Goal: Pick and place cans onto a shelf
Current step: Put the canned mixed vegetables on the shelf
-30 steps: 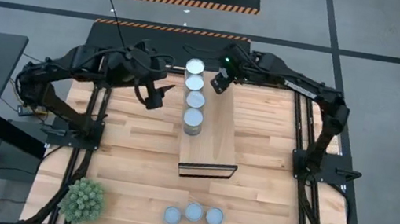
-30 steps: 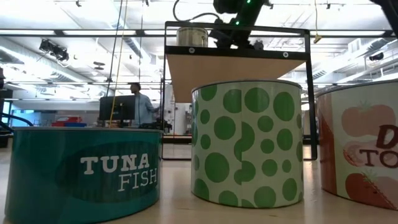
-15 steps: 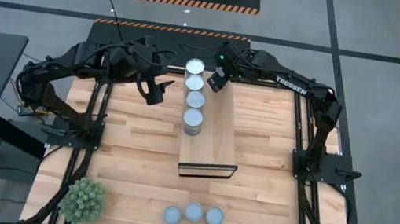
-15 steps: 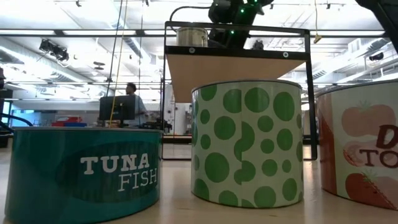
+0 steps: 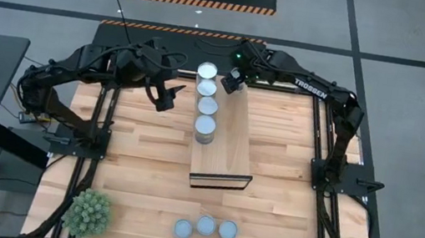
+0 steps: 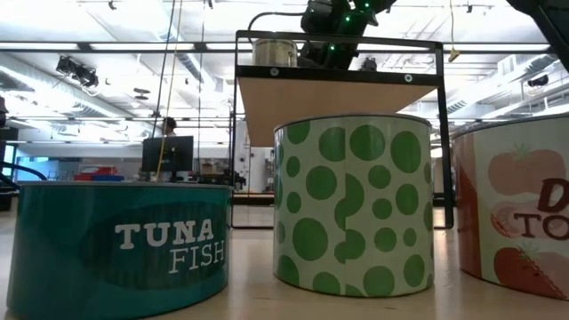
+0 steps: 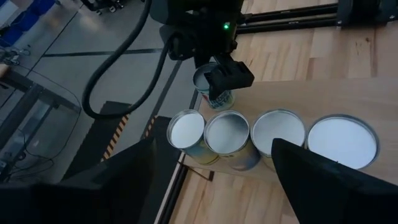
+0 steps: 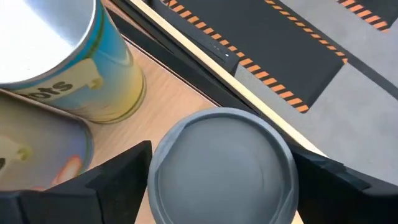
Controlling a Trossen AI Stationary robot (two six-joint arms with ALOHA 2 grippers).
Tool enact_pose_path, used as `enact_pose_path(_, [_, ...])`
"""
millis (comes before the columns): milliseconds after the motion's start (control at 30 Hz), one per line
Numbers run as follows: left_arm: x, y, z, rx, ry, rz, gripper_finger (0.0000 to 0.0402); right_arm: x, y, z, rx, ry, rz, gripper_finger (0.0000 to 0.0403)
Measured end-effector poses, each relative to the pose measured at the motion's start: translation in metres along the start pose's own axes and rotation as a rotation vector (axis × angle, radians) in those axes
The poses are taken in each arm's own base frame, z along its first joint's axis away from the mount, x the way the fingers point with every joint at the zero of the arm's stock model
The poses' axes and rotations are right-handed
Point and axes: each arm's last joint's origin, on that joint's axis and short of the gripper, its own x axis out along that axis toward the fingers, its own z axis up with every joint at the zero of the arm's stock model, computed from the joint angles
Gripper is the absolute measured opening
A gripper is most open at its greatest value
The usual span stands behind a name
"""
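Observation:
The light-wood shelf (image 5: 230,143) lies along the table's middle. Several cans (image 5: 208,106) stand in a row on its left side and also show in the left wrist view (image 7: 227,132). My right gripper (image 5: 233,81) is at the shelf's far end, open around a dull grey-topped can (image 8: 224,163), right of the row's farthest can (image 8: 62,56). My left gripper (image 5: 167,95) is open and empty, left of the shelf beside the row. Three more cans (image 5: 205,226) stand on the table near its near edge and fill the low view (image 6: 353,204). My right gripper has the grey-topped can's side wall just below its rim (image 8: 155,171) between its two open fingers (image 8: 118,174), one on each side. The fingers come from above, pointing down. The can stands upright over the shelf's far end (image 7: 214,93); whether its base rests there, I cannot tell.
A spiky green plant ball (image 5: 89,212) sits at the table's near left corner. A bare strip of shelf top (image 5: 238,131) runs right of the can row. In the low view a person (image 6: 167,126) shows in the room beyond the table.
My right gripper has opened wider around the can, staying over the shelf's far end beside the row's farthest can. My left gripper has shifted slightly toward the far edge.

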Motion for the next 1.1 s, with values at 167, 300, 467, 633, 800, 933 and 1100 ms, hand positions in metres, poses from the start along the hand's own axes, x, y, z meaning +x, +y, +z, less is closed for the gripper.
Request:
enact_pose_path(167, [0.000,0.000,0.000,-0.017,0.000,0.000,0.0322,-0.002,-0.003,0.001,0.013,0.000,0.021,0.0347])
enact_pose_path(300, [0.000,0.000,0.000,-0.041,0.001,0.000,0.0322,-0.015,-0.013,0.005,0.000,-0.045,0.029,0.0347])
enact_pose_path(467, [0.000,0.000,0.000,-0.042,0.001,0.000,0.0322,-0.035,-0.030,0.007,-0.094,-0.062,0.048,0.0347])
enact_pose_path(633, [0.000,0.000,0.000,-0.042,0.001,0.000,0.0322,-0.040,-0.040,0.005,-0.204,-0.031,0.106,0.0347])
enact_pose_path(800, [0.000,0.000,0.000,-0.065,0.001,-0.003,0.0322,-0.049,-0.055,0.006,-0.196,-0.048,0.093,0.0346])
enact_pose_path(933, [0.000,-0.001,0.000,-0.065,0.003,-0.012,0.0322,-0.059,-0.067,0.007,-0.169,-0.076,0.048,0.0346])
enact_pose_path(1100, [0.000,-0.001,-0.001,-0.064,0.005,-0.013,0.0322,-0.051,-0.089,0.005,-0.160,-0.004,-0.017,0.0346])
